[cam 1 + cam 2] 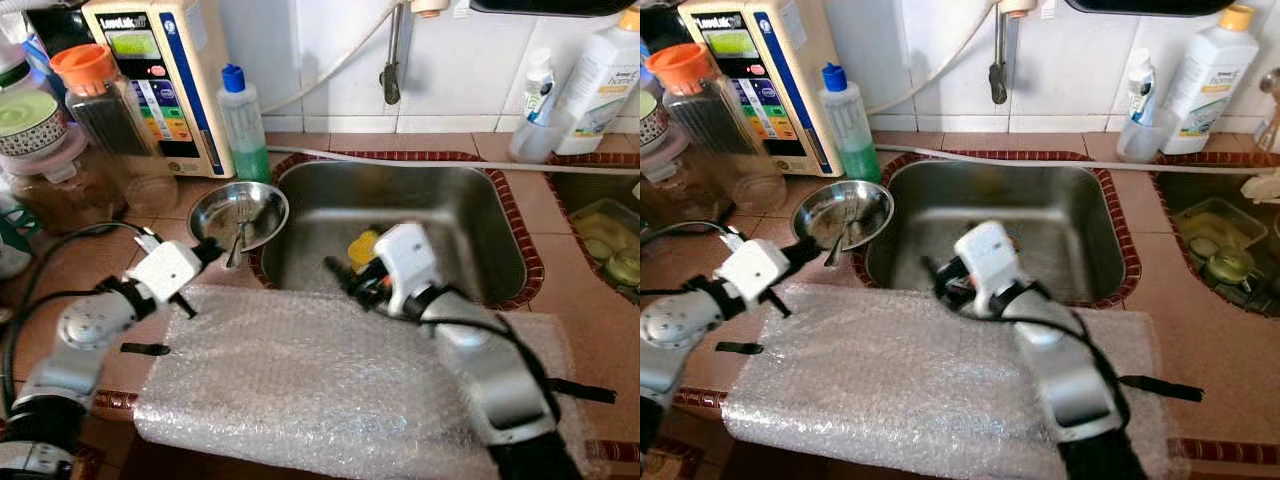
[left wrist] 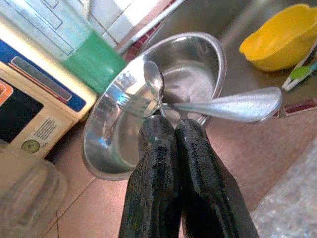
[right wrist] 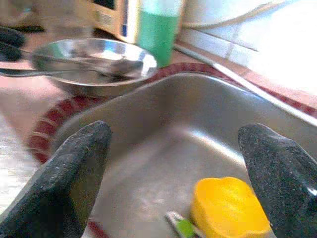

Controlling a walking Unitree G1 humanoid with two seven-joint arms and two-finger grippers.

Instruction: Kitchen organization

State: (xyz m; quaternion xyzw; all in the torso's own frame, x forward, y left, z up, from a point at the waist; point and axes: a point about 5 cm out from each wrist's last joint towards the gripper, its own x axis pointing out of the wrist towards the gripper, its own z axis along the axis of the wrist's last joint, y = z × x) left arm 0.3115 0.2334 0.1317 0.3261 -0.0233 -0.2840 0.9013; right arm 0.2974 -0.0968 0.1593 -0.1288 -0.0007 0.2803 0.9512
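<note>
A steel bowl [image 1: 262, 190] stands on the counter at the sink's left corner, holding a spoon [image 2: 153, 79] and a fork [image 2: 130, 102] lying across its rim. My left gripper [image 2: 174, 124] is at the bowl's near rim, fingers shut on the small spoon's handle. My right gripper [image 1: 345, 275] hangs open over the front edge of the sink [image 1: 450, 200]. A yellow cup [image 3: 228, 206] and a green-tipped utensil [image 3: 183, 227] lie in the basin just beyond its fingers [image 3: 74, 168].
Bubble wrap [image 1: 300, 370] covers the counter's front under both arms. A green soap bottle [image 1: 243, 120], a water purifier [image 1: 165, 70] and jars [image 1: 95, 95] stand behind the bowl. White bottles [image 1: 600, 80] and a second basin with glass dishes [image 1: 605, 235] are at the right.
</note>
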